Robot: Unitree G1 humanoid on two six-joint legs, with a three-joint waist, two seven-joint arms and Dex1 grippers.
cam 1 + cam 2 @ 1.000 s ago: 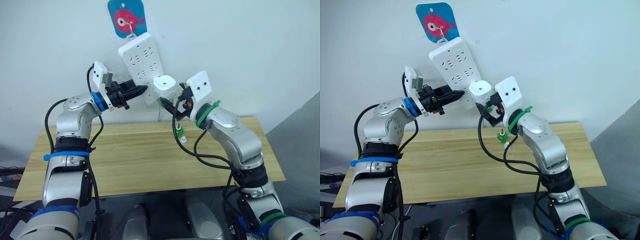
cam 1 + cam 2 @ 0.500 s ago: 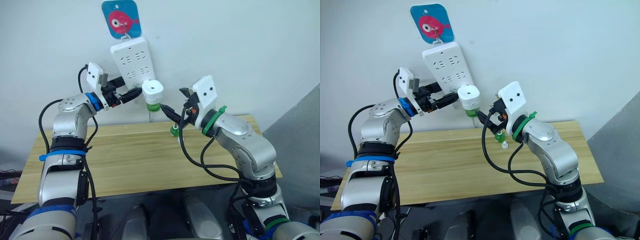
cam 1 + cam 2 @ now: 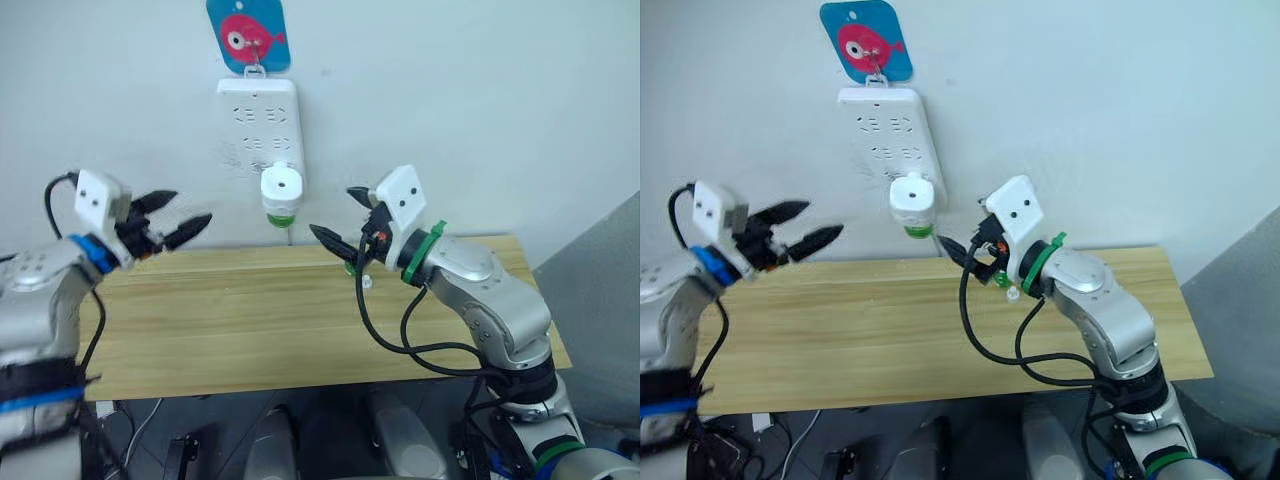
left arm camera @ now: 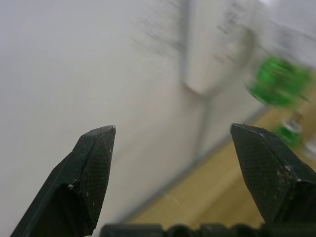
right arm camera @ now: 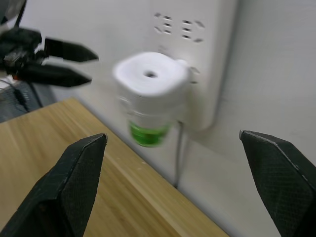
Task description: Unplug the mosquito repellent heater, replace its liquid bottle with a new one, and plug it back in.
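Right gripper [image 3: 332,213]: fingers spread apart, empty, above the back of the wooden table [image 3: 250,330], just right of the heater
Left gripper [image 3: 170,215]: fingers apart, empty, above the table's left end, well apart from the heater
Small bottle [image 3: 367,281]: on the table below the right gripper
Mosquito repellent heater [image 3: 281,190]: plugged into the lower end of the white power strip [image 3: 258,120] on the wall, green bottle [image 3: 282,217] beneath it
Fish tag [image 3: 248,35]: on the wall above the strip
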